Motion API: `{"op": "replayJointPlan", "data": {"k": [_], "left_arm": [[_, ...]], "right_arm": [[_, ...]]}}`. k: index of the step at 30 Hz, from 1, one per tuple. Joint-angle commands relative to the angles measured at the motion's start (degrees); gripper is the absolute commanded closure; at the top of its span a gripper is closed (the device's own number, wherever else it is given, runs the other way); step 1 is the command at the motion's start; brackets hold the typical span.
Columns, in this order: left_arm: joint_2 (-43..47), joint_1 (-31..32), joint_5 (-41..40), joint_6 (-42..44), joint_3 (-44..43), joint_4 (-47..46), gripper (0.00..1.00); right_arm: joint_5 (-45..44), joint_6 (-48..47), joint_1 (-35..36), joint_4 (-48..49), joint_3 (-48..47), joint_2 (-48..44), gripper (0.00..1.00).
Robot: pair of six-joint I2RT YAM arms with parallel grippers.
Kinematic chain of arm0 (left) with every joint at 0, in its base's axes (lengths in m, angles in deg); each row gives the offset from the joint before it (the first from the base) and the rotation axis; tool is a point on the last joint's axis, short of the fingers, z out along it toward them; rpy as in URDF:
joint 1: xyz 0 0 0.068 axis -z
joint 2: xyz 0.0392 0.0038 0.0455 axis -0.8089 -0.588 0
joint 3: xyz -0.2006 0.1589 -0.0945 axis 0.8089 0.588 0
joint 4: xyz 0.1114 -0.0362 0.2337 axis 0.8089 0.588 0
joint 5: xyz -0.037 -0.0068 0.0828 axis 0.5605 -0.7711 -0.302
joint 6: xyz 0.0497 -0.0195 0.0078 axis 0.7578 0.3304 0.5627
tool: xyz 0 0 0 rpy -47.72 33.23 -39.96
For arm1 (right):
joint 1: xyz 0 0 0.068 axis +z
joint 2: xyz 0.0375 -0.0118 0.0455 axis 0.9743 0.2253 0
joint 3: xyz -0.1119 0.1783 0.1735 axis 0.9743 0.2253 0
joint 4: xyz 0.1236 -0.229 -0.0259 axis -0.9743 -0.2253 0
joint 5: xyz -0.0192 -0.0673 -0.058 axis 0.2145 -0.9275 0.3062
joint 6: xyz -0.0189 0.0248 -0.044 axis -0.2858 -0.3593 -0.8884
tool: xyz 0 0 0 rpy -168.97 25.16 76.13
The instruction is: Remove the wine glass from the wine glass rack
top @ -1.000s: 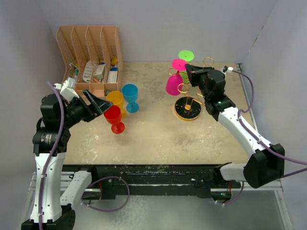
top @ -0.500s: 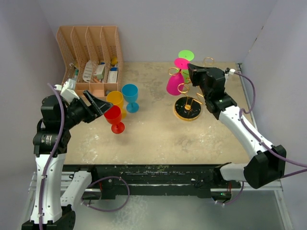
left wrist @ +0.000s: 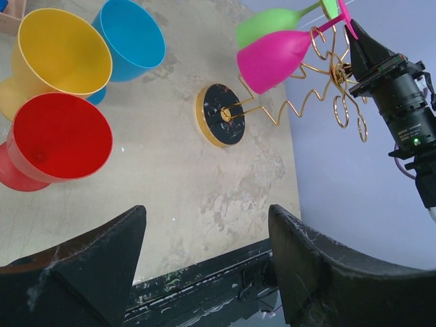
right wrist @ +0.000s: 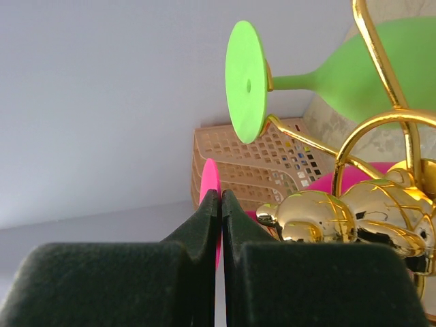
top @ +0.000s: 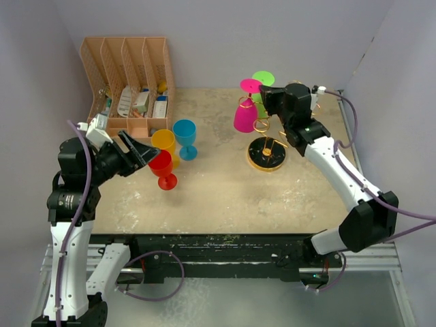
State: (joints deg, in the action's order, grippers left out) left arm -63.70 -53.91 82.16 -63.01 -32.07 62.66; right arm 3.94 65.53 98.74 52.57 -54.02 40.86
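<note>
Right wrist view: right gripper (right wrist: 220, 194), fingers closed, is pinching the foot of the pink wine glass (top: 244, 117), which is hanging bowl-down on the wine glass rack (top: 257, 162) at the table's (top: 225, 184) far right. Left gripper (left wrist: 206, 218) is hovering wide open near the red glass (top: 162, 167).

Left arm (top: 68, 225), white links with black joints, raised at the near left, elbow bent, wrist aimed right. Left black two-finger gripper (left wrist: 204, 225): jaws wide apart, nothing between. Right arm (top: 340, 177) stretched far forward. Right black gripper (right wrist: 221, 197): fingers pinched together on pink plastic wine glass (right wrist: 210, 174) foot rim.
</note>
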Motion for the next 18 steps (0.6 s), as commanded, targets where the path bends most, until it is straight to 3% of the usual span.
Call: {"op": "replayJointPlan", "data": {"k": [1,13,18], "left_arm": [[0.3,0.2,1.0,-0.7,0.8,-1.6,0.25],[0.3,0.2,1.3,-0.7,1.0,-2.1,0.25],[0.5,0.2,1.6,-1.1,1.3,-2.1,0.25]], "right_arm": [[1.5,-5.8,0.4,3.0,-3.5,0.9,1.00],[19.1,-18.0,1.5,13.3,-5.2,3.9,1.00],[32.2,-23.2,2.6,22.4,-4.3,4.5,1.00]]}}
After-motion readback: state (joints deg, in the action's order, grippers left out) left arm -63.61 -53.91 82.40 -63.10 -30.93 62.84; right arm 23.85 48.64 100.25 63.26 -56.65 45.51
